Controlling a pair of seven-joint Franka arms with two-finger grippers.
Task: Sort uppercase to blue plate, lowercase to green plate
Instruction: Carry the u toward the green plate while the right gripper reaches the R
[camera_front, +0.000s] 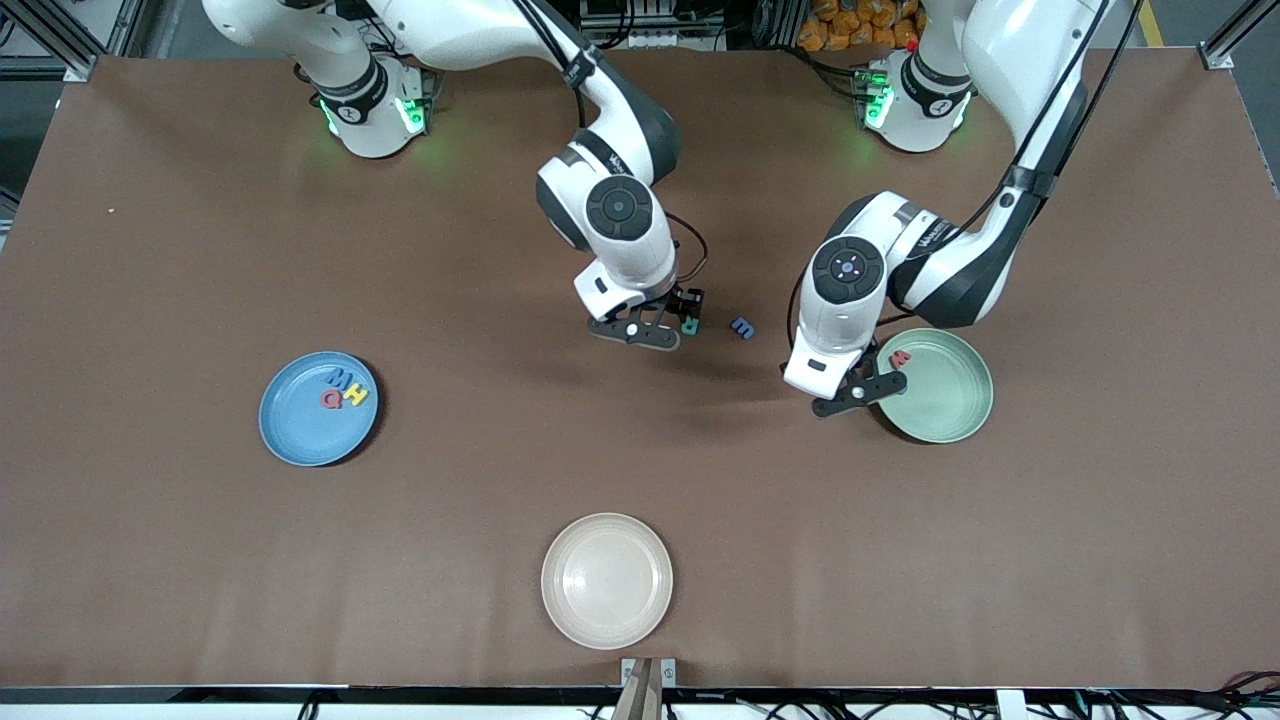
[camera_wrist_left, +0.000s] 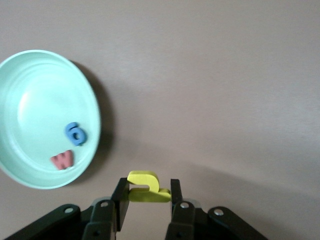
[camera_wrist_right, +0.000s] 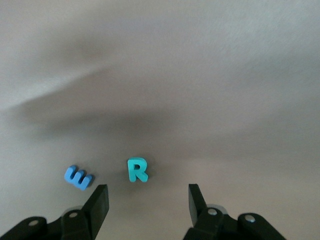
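Beside the green plate (camera_front: 945, 400), the left gripper (camera_wrist_left: 148, 196) clamped a yellow h (camera_wrist_left: 147, 186) for sorting; the right gripper (camera_wrist_right: 147, 202) hovered, jaws apart, above the teal R (camera_wrist_right: 137, 170).

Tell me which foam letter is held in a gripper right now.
The yellow h, pinched in the left gripper beside the green plate. The teal R and blue m lie loose on the table under the open right gripper.
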